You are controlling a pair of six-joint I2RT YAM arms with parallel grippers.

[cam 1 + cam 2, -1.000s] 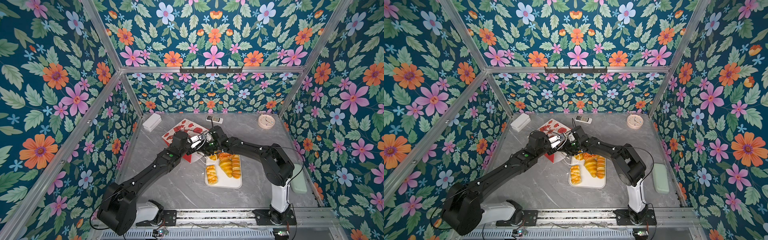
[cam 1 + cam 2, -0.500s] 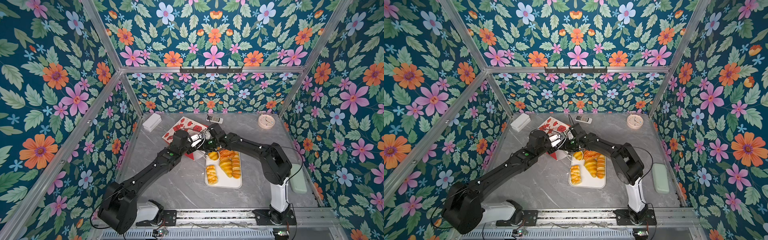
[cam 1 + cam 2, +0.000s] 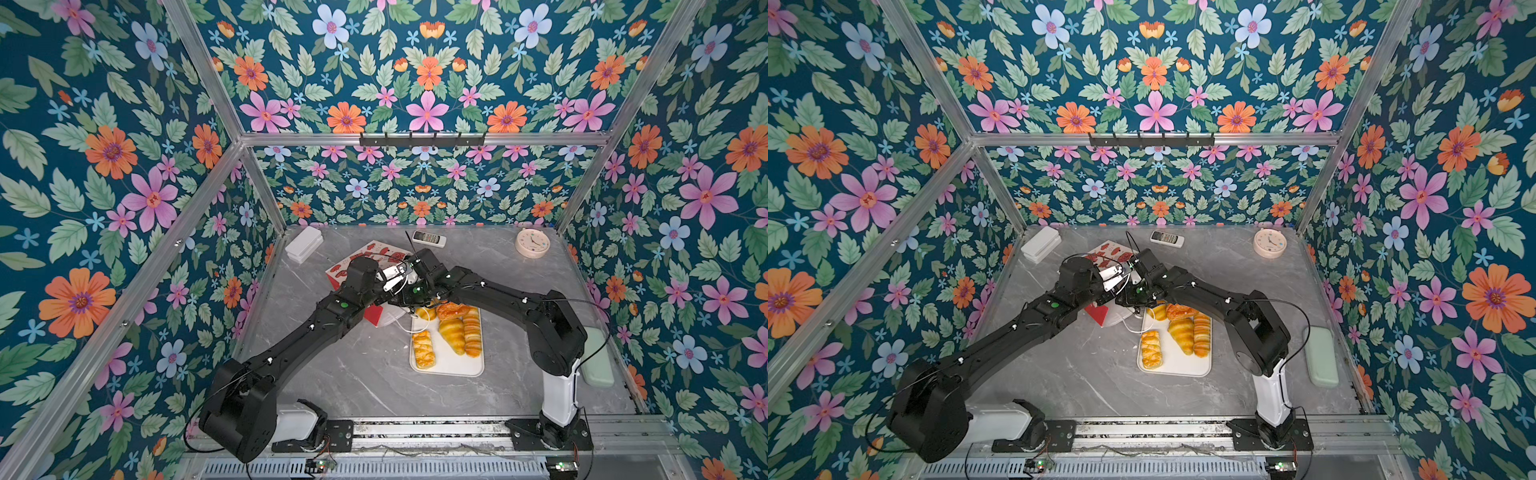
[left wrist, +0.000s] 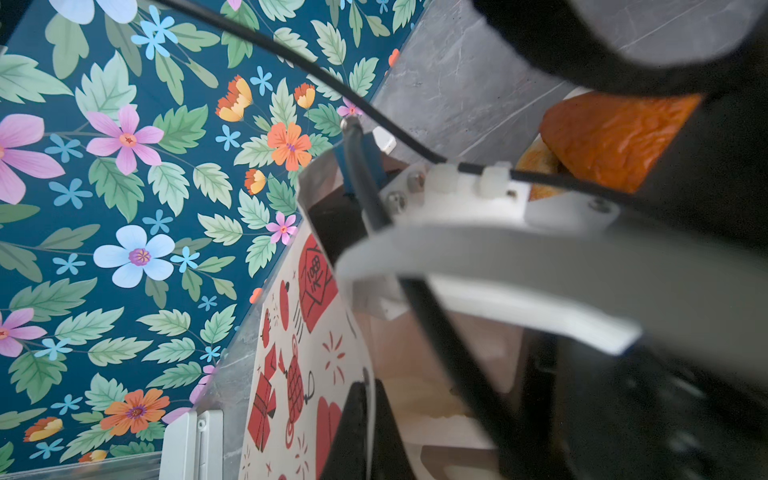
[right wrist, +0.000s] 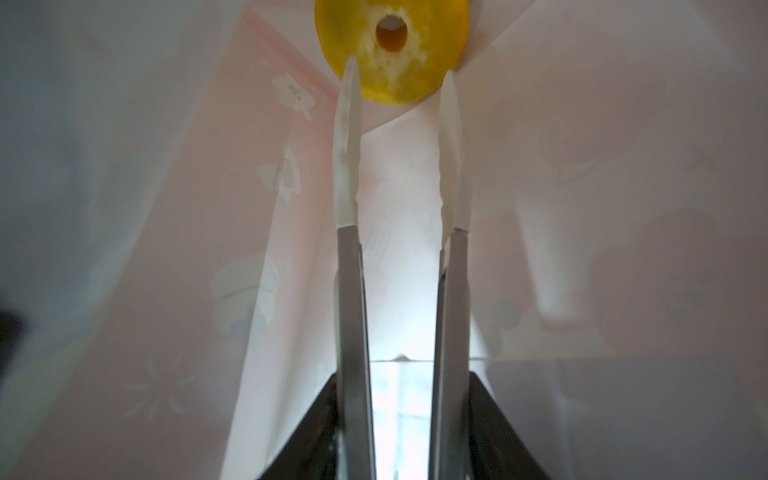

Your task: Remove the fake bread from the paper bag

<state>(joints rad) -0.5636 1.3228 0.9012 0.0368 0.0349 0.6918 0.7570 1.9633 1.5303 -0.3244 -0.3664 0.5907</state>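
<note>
The paper bag point(image 3: 361, 259) point(image 3: 1106, 251) lies on its side on the grey table, its mouth facing the tray. My left gripper point(image 4: 368, 386) is shut on the bag's rim point(image 4: 299, 353), pinching the paper between its black fingers. My right gripper point(image 5: 400, 70) reaches inside the bag and stands open. Its tips are just short of a yellow ring bagel point(image 5: 440, 29) at the bag's far end, and nothing lies between its fingers. More fake bread lies on the white tray point(image 3: 446, 368): a plaited piece point(image 3: 424, 354), a croissant point(image 3: 452, 334), a ridged loaf point(image 3: 471, 332) and an orange-brown piece point(image 3: 453, 309).
A remote point(image 3: 429, 238) and a round clock point(image 3: 532, 243) sit by the back wall. A white box point(image 3: 304, 244) is in the back left corner and a pale green case point(image 3: 597, 362) by the right wall. The bag's white cord handle point(image 3: 405, 326) trails beside the tray.
My right gripper has pushed a little further into the bag's mouth, its jaws narrowing slightly. The left gripper keeps its hold on the rim.
</note>
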